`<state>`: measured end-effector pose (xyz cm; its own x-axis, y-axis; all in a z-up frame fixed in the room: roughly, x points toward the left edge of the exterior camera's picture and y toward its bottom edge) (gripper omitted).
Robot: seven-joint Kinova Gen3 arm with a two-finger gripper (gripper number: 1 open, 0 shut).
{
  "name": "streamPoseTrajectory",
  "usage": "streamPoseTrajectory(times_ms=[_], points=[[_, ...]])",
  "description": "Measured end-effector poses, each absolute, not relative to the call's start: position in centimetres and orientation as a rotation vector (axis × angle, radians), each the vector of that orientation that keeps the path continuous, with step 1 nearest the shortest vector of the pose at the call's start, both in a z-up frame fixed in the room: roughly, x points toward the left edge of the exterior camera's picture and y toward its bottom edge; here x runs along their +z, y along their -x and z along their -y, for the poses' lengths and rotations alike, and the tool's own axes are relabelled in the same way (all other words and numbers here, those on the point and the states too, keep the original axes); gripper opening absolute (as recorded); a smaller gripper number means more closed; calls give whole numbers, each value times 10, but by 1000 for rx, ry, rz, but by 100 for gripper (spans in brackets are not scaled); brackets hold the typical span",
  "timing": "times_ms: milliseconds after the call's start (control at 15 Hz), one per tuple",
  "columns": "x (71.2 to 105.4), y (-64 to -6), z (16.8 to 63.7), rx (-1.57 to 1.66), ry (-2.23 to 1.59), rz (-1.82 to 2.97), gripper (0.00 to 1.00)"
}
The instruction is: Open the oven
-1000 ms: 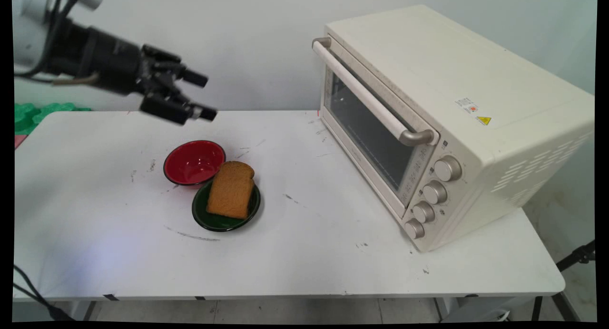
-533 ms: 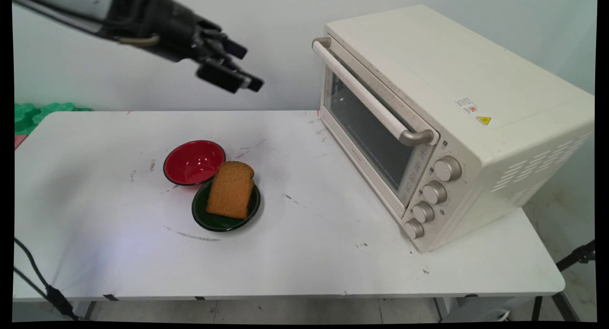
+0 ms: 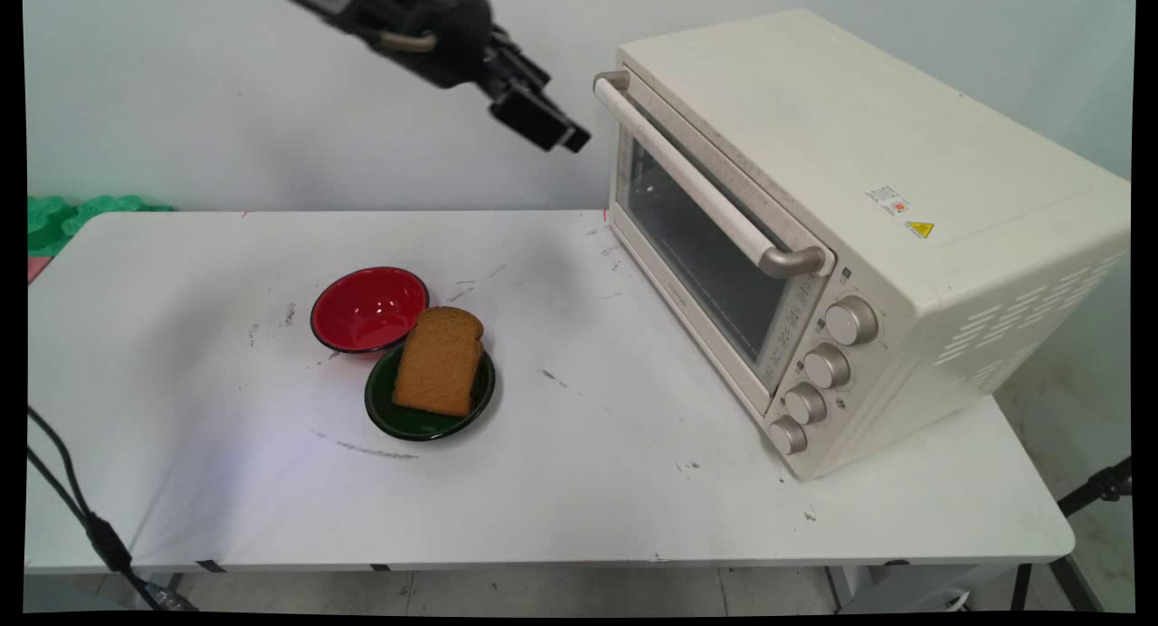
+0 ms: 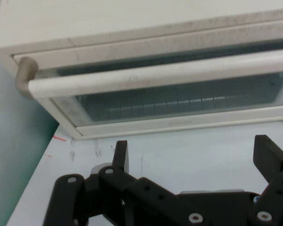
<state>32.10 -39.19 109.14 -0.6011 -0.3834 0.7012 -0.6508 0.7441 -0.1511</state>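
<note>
In the main view the arm is cut off by the top edge at upper centre, so only the claw (image 3: 563, 137) and its black wrist show. The green plate (image 3: 425, 421) is largely covered by the bread slice (image 3: 439, 362). The toaster oven (image 3: 868, 237) hides the table's (image 3: 226, 463) far right corner. In the hand view the oven's handle (image 4: 155, 75) runs out of the right edge, and the claw's linkage is cut by the bottom edge.
</note>
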Motion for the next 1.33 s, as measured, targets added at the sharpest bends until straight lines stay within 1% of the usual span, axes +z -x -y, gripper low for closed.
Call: streamPoseTrajectory(times_ms=[333,733,1267,1333], points=[[1096,-286,423,516,-787,2295,100],[1093,-253,456,500,-792,2308,100],[1081,-231,487,467,-807,2335,100],[1080,-229,490,462,-808,2338,0]])
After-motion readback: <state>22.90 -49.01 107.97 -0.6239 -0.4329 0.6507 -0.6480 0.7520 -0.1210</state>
